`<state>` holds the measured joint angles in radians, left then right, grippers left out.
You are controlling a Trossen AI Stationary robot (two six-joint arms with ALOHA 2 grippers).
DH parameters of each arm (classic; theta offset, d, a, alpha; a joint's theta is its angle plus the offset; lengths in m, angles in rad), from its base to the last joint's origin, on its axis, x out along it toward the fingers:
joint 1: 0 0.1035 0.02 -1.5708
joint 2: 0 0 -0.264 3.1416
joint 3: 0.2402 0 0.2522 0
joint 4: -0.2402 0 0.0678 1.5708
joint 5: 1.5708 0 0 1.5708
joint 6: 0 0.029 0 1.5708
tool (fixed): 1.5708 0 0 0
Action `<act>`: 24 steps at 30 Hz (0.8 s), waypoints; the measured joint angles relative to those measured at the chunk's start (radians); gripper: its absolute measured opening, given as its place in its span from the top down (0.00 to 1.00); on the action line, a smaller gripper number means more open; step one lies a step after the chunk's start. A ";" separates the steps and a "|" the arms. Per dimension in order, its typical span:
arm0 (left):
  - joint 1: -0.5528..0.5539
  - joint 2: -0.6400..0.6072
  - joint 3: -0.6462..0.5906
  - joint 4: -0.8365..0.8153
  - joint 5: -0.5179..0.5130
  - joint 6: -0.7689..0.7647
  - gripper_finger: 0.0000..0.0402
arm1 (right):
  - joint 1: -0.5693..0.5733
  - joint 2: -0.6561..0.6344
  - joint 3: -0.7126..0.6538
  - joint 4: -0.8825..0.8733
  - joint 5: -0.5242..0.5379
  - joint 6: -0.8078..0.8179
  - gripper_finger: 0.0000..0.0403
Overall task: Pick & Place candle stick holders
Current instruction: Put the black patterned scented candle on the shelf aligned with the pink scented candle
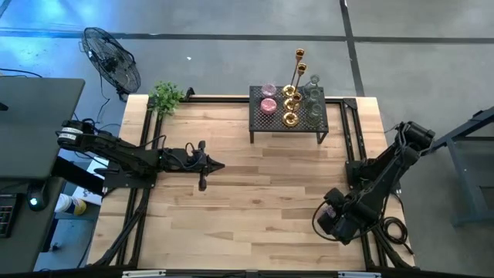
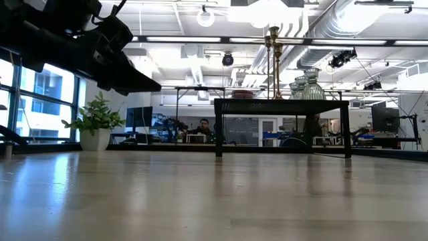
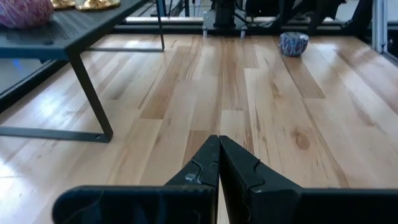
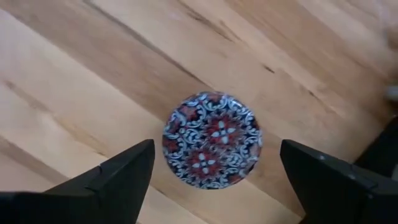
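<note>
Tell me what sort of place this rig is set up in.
Most likely a robotics lab inside an open-plan office or industrial hall. The low view shows exposed ceiling ducts and a person at desks with monitors behind the wooden table; the high view shows a bare concrete floor.

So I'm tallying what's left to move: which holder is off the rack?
The patterned blue-and-red holder, alone on the bare table under the open right gripper; the others stand on the black mesh rack.
</note>
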<state>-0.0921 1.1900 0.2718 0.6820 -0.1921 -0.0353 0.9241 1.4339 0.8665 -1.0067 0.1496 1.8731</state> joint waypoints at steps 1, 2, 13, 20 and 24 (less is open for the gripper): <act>0.000 0.005 0.000 -0.001 0.000 0.000 1.00 | 0.000 0.002 0.000 0.000 0.003 -0.004 0.15; 0.000 0.012 0.000 0.004 0.000 0.000 1.00 | 0.000 0.005 0.000 0.007 0.005 -0.012 0.15; 0.000 0.053 0.000 0.028 0.000 -0.003 1.00 | 0.000 0.074 0.000 0.043 -0.013 -0.082 0.15; 0.000 0.053 0.000 0.028 0.000 -0.002 1.00 | 0.000 0.109 0.000 0.054 -0.014 -0.126 0.15; 0.000 0.053 0.000 0.027 0.000 -0.002 1.00 | 0.000 0.127 0.000 0.069 -0.014 -0.146 0.15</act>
<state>-0.0921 1.2427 0.2718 0.7094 -0.1921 -0.0374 0.9241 1.5608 0.8665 -0.9380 0.1352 1.7272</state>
